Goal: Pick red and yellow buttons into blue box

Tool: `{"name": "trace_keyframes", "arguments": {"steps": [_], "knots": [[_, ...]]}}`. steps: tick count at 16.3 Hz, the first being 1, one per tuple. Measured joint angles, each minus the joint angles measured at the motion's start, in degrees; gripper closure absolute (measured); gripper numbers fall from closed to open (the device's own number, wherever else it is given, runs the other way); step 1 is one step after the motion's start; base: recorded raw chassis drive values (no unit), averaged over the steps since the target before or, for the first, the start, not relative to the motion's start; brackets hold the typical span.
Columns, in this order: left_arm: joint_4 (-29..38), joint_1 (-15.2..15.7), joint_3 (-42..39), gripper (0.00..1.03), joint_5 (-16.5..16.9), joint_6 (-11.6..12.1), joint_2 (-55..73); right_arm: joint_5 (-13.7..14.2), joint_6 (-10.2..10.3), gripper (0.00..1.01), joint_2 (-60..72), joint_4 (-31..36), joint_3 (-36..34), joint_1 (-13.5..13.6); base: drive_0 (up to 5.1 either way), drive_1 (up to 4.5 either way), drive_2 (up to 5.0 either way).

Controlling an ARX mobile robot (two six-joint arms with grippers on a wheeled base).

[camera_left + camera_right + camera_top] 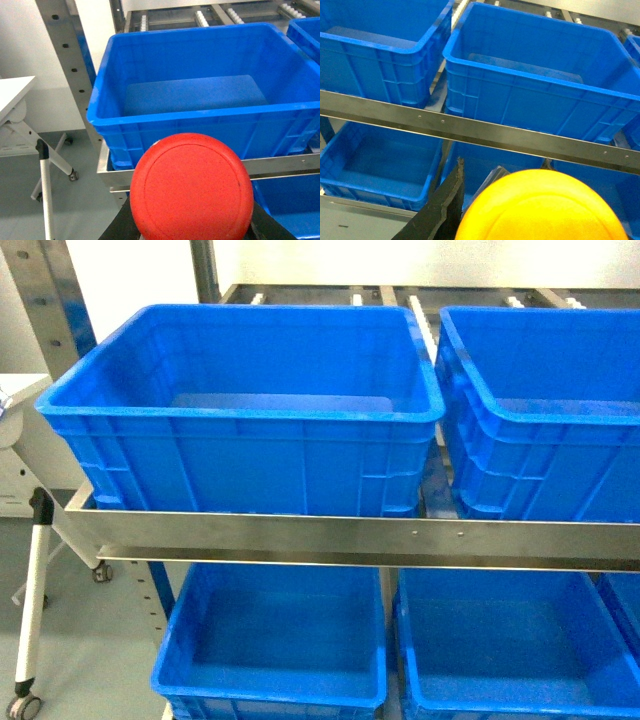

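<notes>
Right up against the left wrist camera is the red button, a big round matte red cap with a faint ring moulded just inside its edge, filling the bottom middle of that view; the left gripper only shows as dark bits poking out either side under the cap, so it looks closed on the button, though the body is hidden. Same deal on the right wrist view: the yellow button is a smooth domed yellow cap at the bottom edge, with one black finger of the right gripper beside it on the left, apparently clamped on it too. Just past both is the steel shelf rail, with more blue crates on the lower shelf. Behind the rail on the upper shelf sits the blue box, deep with a thick rolled rim and ribbed sides, nothing visible inside, and a second blue crate just beside it to the right. Neither gripper shows in the head view.
</notes>
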Motion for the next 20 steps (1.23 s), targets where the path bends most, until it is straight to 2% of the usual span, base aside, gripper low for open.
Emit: {"name": "trace_keyframes", "arguments": {"steps": [13, 20], "knots": [[-0.04, 0.0, 0.0, 0.79, 0.04, 0.0, 0.0, 0.0, 0.0, 0.62, 0.0, 0.02, 0.0, -0.02, 5.0, -2.38, -2.4], [0.02, 0.04, -0.04, 0.79, -0.02, 0.02, -0.07, 0.13, 0.0, 0.62, 0.0, 0.17, 0.0, 0.02, 0.0, 0.0, 0.0]]}}
